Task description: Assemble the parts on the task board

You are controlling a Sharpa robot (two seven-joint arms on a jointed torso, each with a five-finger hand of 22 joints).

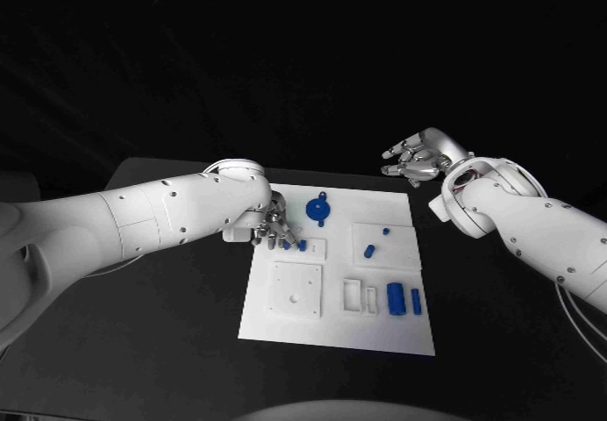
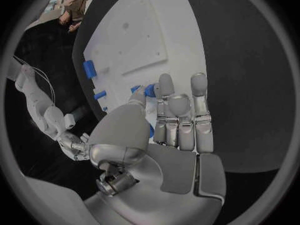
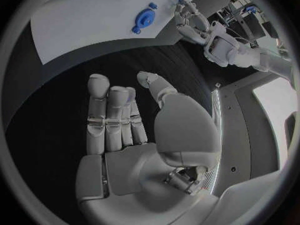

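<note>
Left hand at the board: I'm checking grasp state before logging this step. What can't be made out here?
- Left hand, head view: whether its fingertips grip the small blue part or only touch it; the fingers cover it.
- Same part, left wrist view: its shape; the fingers hide most of it.
- Task board, right wrist view: cut off by the circle's rim beyond the round blue part.

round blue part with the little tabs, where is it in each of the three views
Head view: the round blue part lies near the far edge of the task board, just beside the left hand.
Left wrist view: I cannot pick it out; the hand's fingers cover that stretch of the board.
Right wrist view: it lies on the board beyond the right hand.
Shared landmark: the left hand, whose fingertips reach the board close to the part.
</note>
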